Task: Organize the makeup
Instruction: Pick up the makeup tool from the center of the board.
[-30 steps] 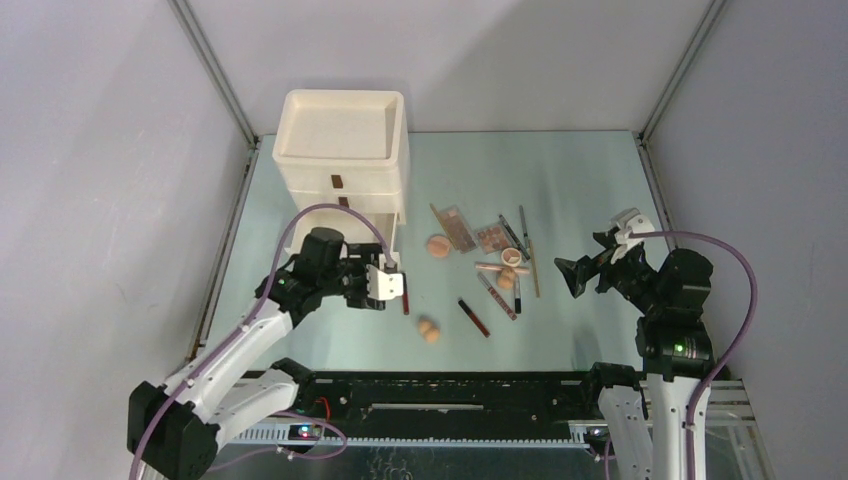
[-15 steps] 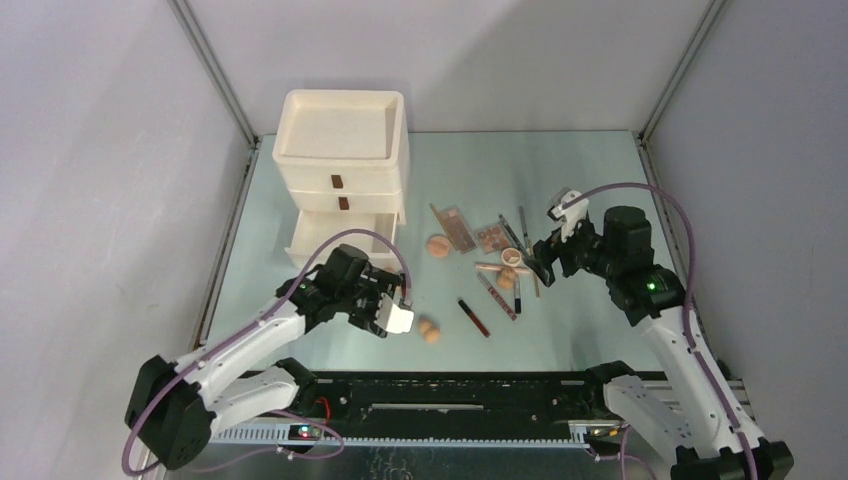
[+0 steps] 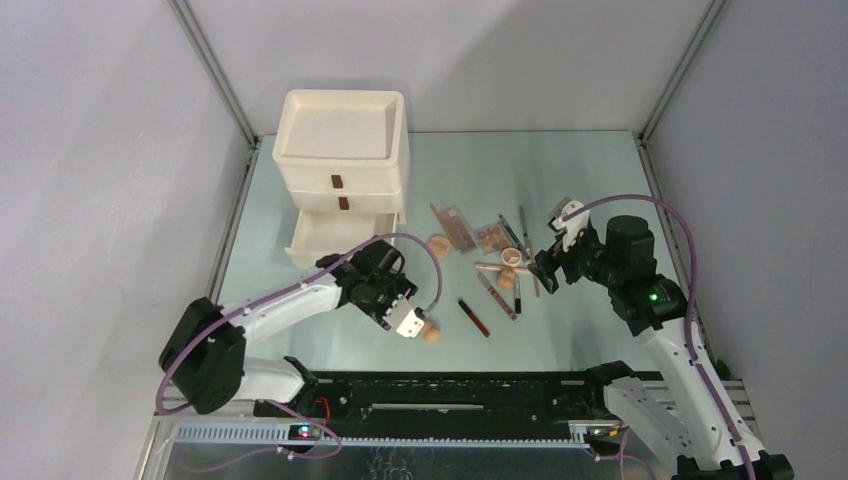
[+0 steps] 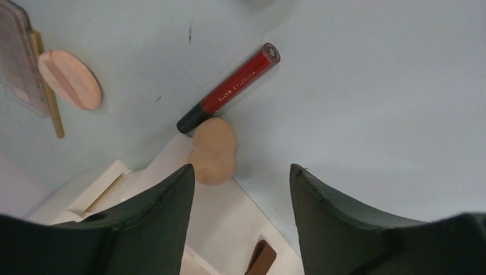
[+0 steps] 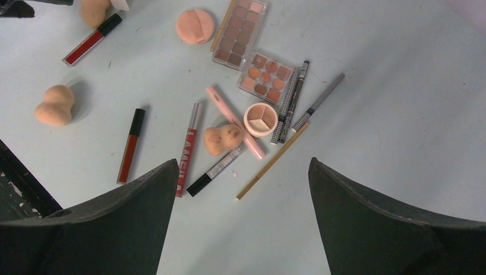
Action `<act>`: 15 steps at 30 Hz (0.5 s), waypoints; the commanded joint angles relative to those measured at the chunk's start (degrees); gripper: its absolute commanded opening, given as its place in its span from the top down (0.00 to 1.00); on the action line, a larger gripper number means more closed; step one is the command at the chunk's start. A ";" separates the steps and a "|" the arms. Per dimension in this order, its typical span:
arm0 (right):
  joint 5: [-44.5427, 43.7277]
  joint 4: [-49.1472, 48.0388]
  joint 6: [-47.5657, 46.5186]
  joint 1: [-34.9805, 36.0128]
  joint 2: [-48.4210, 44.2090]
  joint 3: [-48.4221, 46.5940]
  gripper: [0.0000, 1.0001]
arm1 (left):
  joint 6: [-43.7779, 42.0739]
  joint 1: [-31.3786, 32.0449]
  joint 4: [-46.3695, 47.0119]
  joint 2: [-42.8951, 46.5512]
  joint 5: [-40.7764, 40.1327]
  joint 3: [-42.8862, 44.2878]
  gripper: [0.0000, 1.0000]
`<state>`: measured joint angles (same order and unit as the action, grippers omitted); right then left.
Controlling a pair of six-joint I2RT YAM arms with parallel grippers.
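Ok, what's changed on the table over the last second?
The left gripper pulled away from the open bottom drawer toward the near edge, ending beside the peach sponge. The right gripper swung in from the right, over the pencils. Both are open and empty. The makeup cluster and the drawer stayed put.

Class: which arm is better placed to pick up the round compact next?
Right. The right gripper, open, hovers by the round compact, which sits centred in its wrist view; the left gripper is farther off, near the drawer box.
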<state>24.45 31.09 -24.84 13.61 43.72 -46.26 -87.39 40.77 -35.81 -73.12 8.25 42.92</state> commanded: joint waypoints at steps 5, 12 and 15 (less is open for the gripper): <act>-0.53 -0.33 -1.78 1.09 -0.38 0.29 0.07 | -5.98 1.50 -2.64 -7.32 -5.81 7.07 0.38; -0.73 -0.59 -2.17 1.12 -0.43 1.00 0.07 | -7.29 2.57 -2.21 -11.67 -8.02 8.69 0.41; -0.72 -0.62 -2.11 1.16 -0.64 1.00 0.07 | -7.78 2.79 -0.37 -12.99 -10.12 8.04 0.43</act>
<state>24.08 31.14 -26.15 14.35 43.70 -45.34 -92.92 42.76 -37.43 -84.66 1.32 49.10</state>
